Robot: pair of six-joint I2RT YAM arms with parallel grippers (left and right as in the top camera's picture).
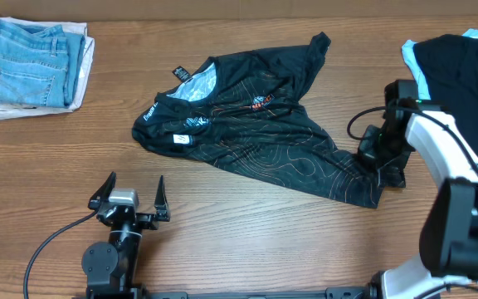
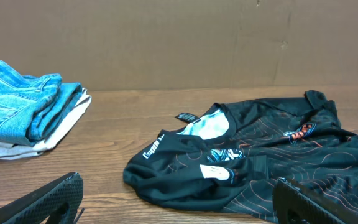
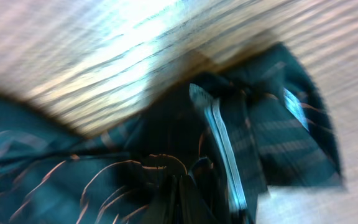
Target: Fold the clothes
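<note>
Right gripper [image 1: 378, 159], arm bent inward, is clenched on the hem corner of the black short-sleeved sports shirt with orange contour lines [image 1: 256, 145]. Left gripper [image 1: 131, 198] sits low and level, jaws spread wide.

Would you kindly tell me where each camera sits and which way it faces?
Overhead: above the table, looking straight down; left claw, right claw and arms show.
Left wrist: low on the left arm, facing across at the shirt and jeans; its open fingers show.
Right wrist: blurred, close over shirt fabric; its shut claw pinches it.
Shared: overhead and left wrist both show shirt and jeans.
</note>
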